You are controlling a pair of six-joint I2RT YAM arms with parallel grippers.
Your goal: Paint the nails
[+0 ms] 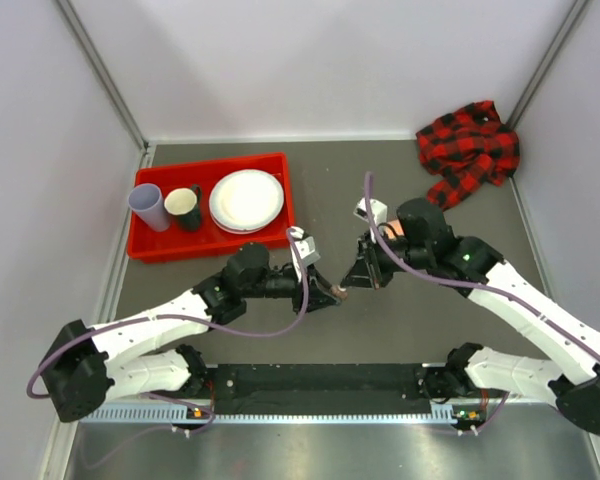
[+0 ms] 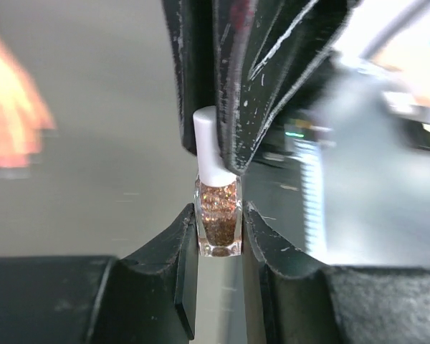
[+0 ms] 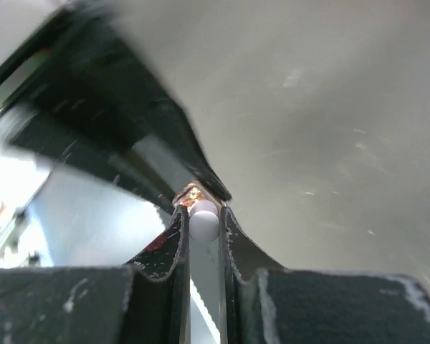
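Left hand (image 2: 218, 221) grips a clear bottle of copper glitter polish (image 2: 218, 208), right hand (image 3: 203, 219) pinches its white cap (image 2: 211, 143); peach mannequin fingers (image 2: 13, 107) nearby, nails too blurred to see

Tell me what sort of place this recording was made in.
Probably a lab robot test cell: plain white partition walls box in a grey table, two robot arms are bolted at its near edge, and a red tray of cups sits on it.

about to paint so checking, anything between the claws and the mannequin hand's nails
Nothing visible on the table between. But both are occupied: the left claw is shut on the polish bottle, the right claw on its white cap. The mannequin hand shows only as a peach blur.
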